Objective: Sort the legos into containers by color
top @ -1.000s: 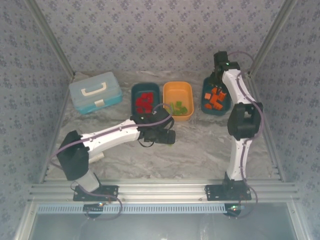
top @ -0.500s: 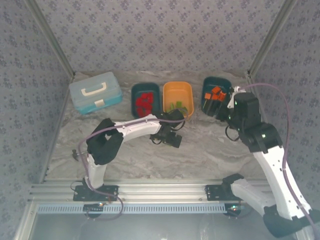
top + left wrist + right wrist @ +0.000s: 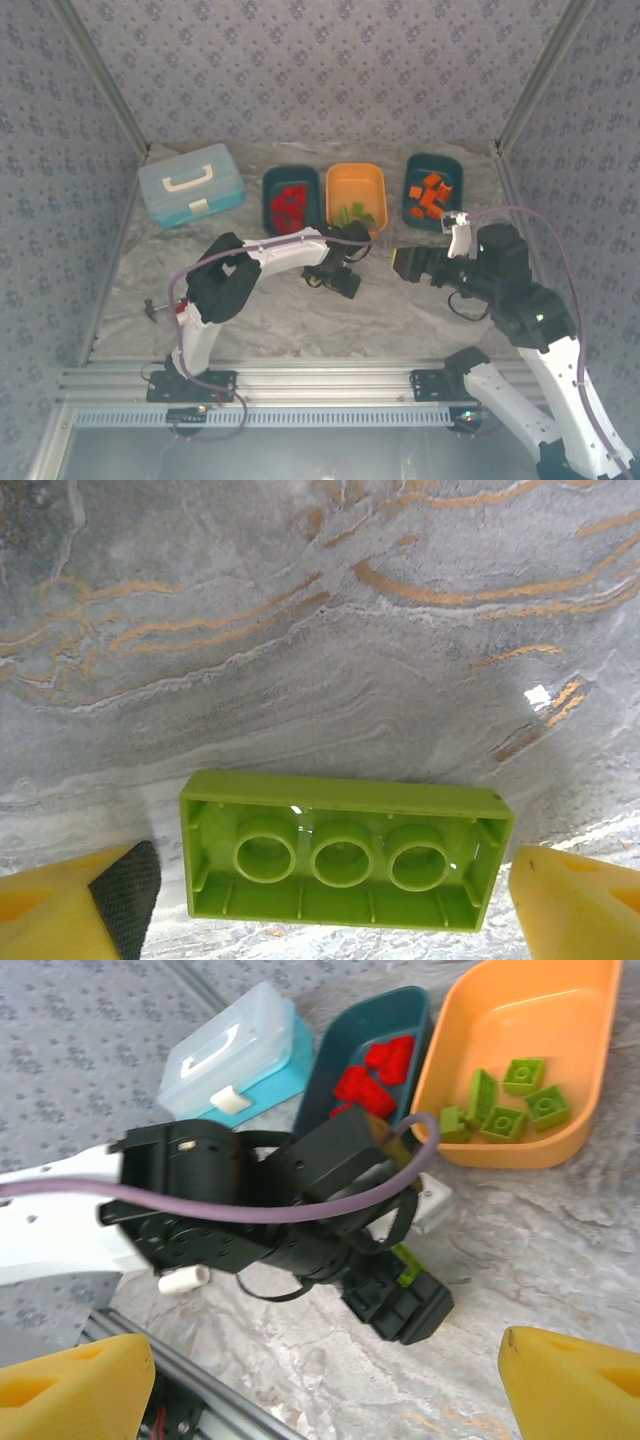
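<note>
Two claws gape wide, left claw (image 3: 330, 908) and right claw (image 3: 320, 1385), above the veined marble table (image 3: 400, 322) inside patterned walls (image 3: 320, 70).

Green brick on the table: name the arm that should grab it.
Left. The left gripper, open, straddles the green brick, a finger either side; the right gripper, also open, sits off to the side.
</note>
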Controlling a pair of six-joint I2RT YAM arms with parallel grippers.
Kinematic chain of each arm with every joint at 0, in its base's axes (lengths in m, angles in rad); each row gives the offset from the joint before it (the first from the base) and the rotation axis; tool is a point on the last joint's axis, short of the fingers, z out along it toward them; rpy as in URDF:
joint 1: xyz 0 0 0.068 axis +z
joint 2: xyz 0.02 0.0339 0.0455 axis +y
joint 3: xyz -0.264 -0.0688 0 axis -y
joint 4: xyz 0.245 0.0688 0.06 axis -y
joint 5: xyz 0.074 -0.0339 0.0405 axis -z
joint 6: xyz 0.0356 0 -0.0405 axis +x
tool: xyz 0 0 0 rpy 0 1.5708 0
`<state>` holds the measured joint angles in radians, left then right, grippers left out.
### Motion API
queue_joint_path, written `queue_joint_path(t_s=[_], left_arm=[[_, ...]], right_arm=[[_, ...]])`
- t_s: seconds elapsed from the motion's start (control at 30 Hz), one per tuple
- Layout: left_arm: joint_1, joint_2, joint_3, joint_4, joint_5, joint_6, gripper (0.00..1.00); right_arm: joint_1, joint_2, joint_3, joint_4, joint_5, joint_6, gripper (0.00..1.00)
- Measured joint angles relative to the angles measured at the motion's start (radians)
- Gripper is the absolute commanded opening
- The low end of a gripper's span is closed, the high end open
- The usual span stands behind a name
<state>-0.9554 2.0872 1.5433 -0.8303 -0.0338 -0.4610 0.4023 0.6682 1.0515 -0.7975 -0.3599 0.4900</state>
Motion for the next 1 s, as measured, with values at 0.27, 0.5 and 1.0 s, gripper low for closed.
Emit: queue_joint_path(t_s=[0.27, 0.5, 1.0], left_arm=[[0.001, 0.012, 0.021, -0.013, -0.007, 0.017, 0.53], [0.001, 0.006, 0.031, -0.026, -0.016, 0.008, 0.52], [0.198, 0.023, 0.615, -0.057, 0.117, 0.02, 0.53]], right_arm=[[0.001, -0.017, 0.0, -0.003, -0.031, 0.0, 0.92], [0.002, -0.017, 0.0, 0.0, -0.059, 0.0, 0.9], [0.005, -0.024, -0.056, 0.101, -0.109, 0.024, 0.89]])
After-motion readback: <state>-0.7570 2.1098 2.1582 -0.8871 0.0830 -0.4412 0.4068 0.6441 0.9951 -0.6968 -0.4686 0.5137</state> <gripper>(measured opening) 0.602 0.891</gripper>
